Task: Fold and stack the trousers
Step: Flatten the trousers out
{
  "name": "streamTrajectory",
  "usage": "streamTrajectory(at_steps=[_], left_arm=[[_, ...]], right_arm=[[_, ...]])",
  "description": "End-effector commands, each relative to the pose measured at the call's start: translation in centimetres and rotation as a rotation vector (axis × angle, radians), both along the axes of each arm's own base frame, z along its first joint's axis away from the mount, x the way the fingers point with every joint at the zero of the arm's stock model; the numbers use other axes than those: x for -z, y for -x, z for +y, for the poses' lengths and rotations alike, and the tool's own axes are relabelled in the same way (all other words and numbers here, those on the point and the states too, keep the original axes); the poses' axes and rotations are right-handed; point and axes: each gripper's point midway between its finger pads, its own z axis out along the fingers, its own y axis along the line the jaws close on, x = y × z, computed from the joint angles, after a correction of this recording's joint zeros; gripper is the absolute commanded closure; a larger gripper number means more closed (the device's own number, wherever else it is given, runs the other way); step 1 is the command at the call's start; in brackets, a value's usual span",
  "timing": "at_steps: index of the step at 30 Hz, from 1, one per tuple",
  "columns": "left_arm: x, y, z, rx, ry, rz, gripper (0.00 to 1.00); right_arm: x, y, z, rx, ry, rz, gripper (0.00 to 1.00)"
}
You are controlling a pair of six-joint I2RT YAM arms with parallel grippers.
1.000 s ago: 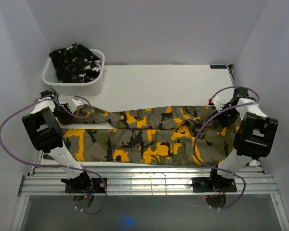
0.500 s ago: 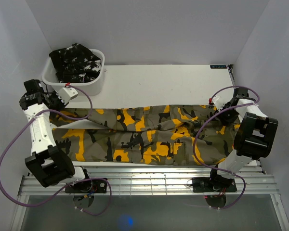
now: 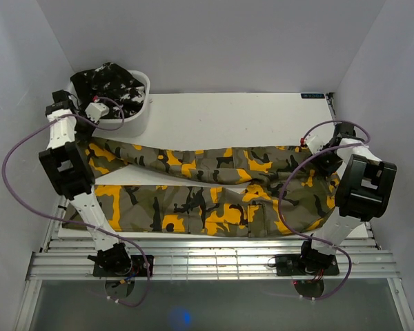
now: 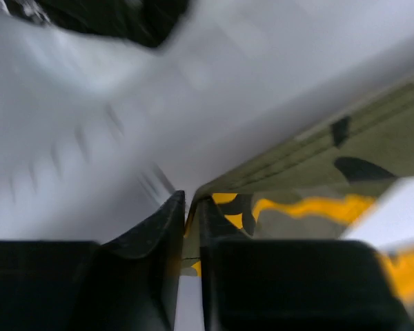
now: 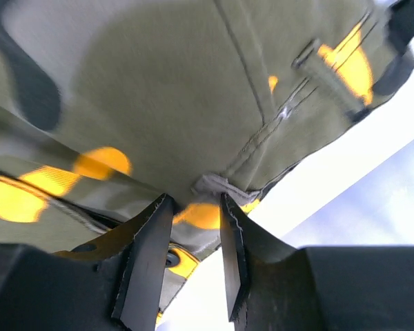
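The olive-grey camouflage trousers with orange-yellow and black patches lie lengthwise across the table. One leg is drawn up and back toward the far left. My left gripper sits beside the tub, shut on that leg's end, and the cloth is pinched thin between the fingers. My right gripper is at the waist end on the right, its jaws still partly open and closing on a bunched fold of the waistband. The black, white-flecked trousers lie heaped in the tub; their edge shows in the left wrist view.
The white plastic tub stands at the back left corner, and its wall fills the left wrist view. Bare white table lies behind the trousers. A slatted metal rail runs along the near edge. Grey walls close in on both sides.
My left arm has swung back and left to the tub, carrying the leg's end with it and stretching that leg taut. The right gripper shifted slightly back and its jaws narrowed on the waistband.
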Motion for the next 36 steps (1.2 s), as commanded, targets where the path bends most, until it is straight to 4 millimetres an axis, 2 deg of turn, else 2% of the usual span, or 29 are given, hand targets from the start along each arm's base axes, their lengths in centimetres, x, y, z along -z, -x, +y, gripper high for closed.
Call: streamTrajectory(at_steps=[1, 2, 3, 4, 5, 6, 7, 8, 9, 11, 12, 13, 14, 15, 16, 17, 19, 20, 22, 25, 26, 28, 29, 30, 34, 36], left_arm=[[-1.0, -6.3, 2.4, -0.096, -0.052, -0.127, 0.71], [1.0, -7.3, 2.7, -0.104, -0.049, -0.099, 0.64], [-0.1, -8.2, 3.2, -0.11, -0.067, -0.129, 0.56], [0.0, -8.3, 3.3, -0.126, -0.063, -0.13, 0.33], [-1.2, -8.2, 3.5, -0.138, -0.068, -0.151, 0.27], [-1.1, -7.6, 3.3, -0.139, -0.055, -0.148, 0.1], [-1.6, -7.1, 3.0, -0.156, -0.033, -0.162, 0.09], [-2.3, -6.4, 2.7, -0.158, 0.002, -0.184, 0.09], [-3.0, -4.5, 1.9, -0.157, 0.015, -0.201, 0.09], [-3.7, -2.6, 0.9, -0.15, 0.043, -0.23, 0.1], [-6.4, -1.5, 0.2, -0.137, 0.038, -0.296, 0.1], [-4.0, 0.5, -1.0, -0.135, 0.076, -0.242, 0.11], [-3.9, 1.4, -1.6, -0.162, 0.108, -0.248, 0.15], [-5.0, 2.1, -2.9, -0.155, 0.151, -0.285, 0.17], [-4.7, 2.8, -3.8, -0.167, 0.199, -0.282, 0.2], [-2.9, 3.8, -4.9, -0.228, 0.278, -0.258, 0.27], [-2.8, 4.5, -6.6, -0.251, 0.373, -0.28, 0.33], [-0.9, 5.3, -7.4, -0.295, 0.418, -0.253, 0.35], [-0.4, 4.6, -7.9, -0.378, 0.506, -0.279, 0.38], [2.2, 3.7, -7.9, -0.492, 0.585, -0.224, 0.46], [4.0, 3.5, -7.6, -0.532, 0.592, -0.181, 0.48], [5.4, 3.4, -7.3, -0.57, 0.595, -0.139, 0.49], [6.1, 3.6, -6.8, -0.595, 0.572, -0.12, 0.5], [7.5, 4.2, -6.8, -0.611, 0.564, -0.064, 0.51], [9.7, 6.8, -4.6, -0.649, 0.457, 0.023, 0.55], [10.3, 8.5, -1.6, -0.676, 0.368, 0.041, 0.56]], right_arm=[[-0.5, -1.9, -2.0, 0.045, 0.066, -0.045, 0.61], [-0.2, -1.6, -3.0, 0.057, 0.112, -0.025, 0.61], [0.1, -1.5, -3.3, 0.061, 0.123, -0.02, 0.61], [0.2, -1.7, -3.6, 0.065, 0.135, -0.028, 0.62], [0.4, -1.6, -4.1, 0.076, 0.143, -0.023, 0.62], [0.5, -1.6, -4.6, 0.083, 0.159, -0.023, 0.62], [0.5, -1.7, -4.9, 0.092, 0.166, -0.03, 0.62], [0.6, -1.7, -5.3, 0.1, 0.172, -0.031, 0.63], [0.6, -1.7, -5.4, 0.109, 0.169, -0.034, 0.63], [-0.1, -1.8, -5.1, 0.113, 0.152, -0.055, 0.63], [-0.3, -1.8, -4.9, 0.116, 0.142, -0.062, 0.63], [-0.7, -1.8, -4.6, 0.119, 0.126, -0.073, 0.63], [-1.6, -1.7, -4.1, 0.119, 0.104, -0.085, 0.63], [-1.9, -1.8, -3.4, 0.111, 0.069, -0.097, 0.63], [-2.3, -1.8, -2.8, 0.106, 0.036, -0.109, 0.63], [-3.1, -1.9, -2.1, 0.107, -0.003, -0.125, 0.63], [-3.5, -1.9, -1.5, 0.107, -0.031, -0.137, 0.63], [-3.6, -1.9, -1.3, 0.11, -0.043, -0.141, 0.63], [-3.5, -2.0, -1.1, 0.107, -0.054, -0.142, 0.65], [-2.3, -2.0, -1.0, 0.113, -0.058, -0.099, 0.69], [-1.6, -1.9, -1.2, 0.121, -0.05, -0.076, 0.74], [-1.1, -2.1, -1.6, 0.132, -0.044, -0.061, 0.8], [-0.2, -1.9, -1.8, 0.135, -0.033, -0.034, 0.8], [0.4, -1.6, -1.8, 0.132, -0.029, -0.018, 0.82], [2.4, -0.3, -2.3, 0.124, 0.01, 0.036, 0.88], [2.8, 0.2, -2.6, 0.123, 0.03, 0.047, 0.91]])
